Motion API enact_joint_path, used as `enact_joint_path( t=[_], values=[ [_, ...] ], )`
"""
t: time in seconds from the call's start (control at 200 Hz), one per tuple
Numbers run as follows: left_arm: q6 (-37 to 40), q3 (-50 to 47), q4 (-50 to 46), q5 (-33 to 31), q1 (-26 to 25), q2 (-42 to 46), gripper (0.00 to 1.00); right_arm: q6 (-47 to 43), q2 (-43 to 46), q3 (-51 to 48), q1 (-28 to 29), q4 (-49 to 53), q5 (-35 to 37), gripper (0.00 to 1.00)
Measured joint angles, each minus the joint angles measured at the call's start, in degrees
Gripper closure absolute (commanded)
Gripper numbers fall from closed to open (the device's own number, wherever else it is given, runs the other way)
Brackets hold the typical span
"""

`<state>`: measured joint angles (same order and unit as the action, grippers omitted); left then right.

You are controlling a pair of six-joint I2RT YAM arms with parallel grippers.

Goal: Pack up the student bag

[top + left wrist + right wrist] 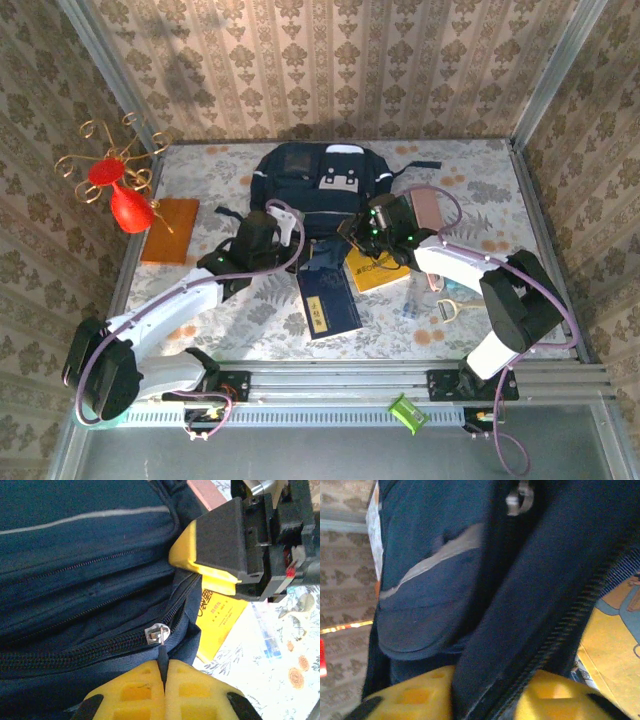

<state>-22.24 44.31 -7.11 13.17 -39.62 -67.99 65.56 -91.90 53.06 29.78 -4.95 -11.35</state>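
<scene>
Between the left gripper's [164, 680] yellow tips, pressed tight together, sits the dark zip pull [162, 656]. Its slider [157, 632] is just above, on the bag's [75, 555] zip line. The right gripper [485, 700] pinches a fold of the bag's cloth beside a zip track, with the fabric bunched between its two tips. The bag lies at the middle back of the table [250, 320], and both arms reach to its near edge.

The bag looks soft and limp, cloth that sags and drags along with a pull rather than holding its shape. I judge the zip will run only if the fabric beside it is held taut against the pull. The pull tab and the seam next to the track are the sound places to take hold. The bag is bulky and probably too heavy to lift by one pinch.

The left wrist view makes out the slider, the zip parted beyond it, and a yellow book [220, 615] just beside the bag's corner. In the top view those details are too small to tell, but it gives the bag's place on the table. The right wrist view shows the gripped fold close up.
</scene>
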Motion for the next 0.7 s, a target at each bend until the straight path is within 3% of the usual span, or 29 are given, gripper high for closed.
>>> enact_joint_path(
  t=[0.105,0.4,0.525,0.7],
  values=[
    [1.1,-0.3,-0.3,0.7,1.5,0.3,1.00,-1.4,0.3,0.0,-1.5,0.4,-0.9,0.97],
    [0.9,-1.7,-3.8,0.7,10.4,4.2,1.00,-13.3,1.0,6.5,-14.8,11.3,-12.0,0.96],
    [0.7,-1.7,-2.7,3.3,10.5,3.5,1.00,-16.9,-1.7,11.8,-17.0,15.1,-15.1,0.84],
    [-1.0,-1.7,-0.1,4.7,8.0,0.4,1.00,-22.7,-6.9,18.8,-18.4,20.0,-12.9,0.44]
  ],
)
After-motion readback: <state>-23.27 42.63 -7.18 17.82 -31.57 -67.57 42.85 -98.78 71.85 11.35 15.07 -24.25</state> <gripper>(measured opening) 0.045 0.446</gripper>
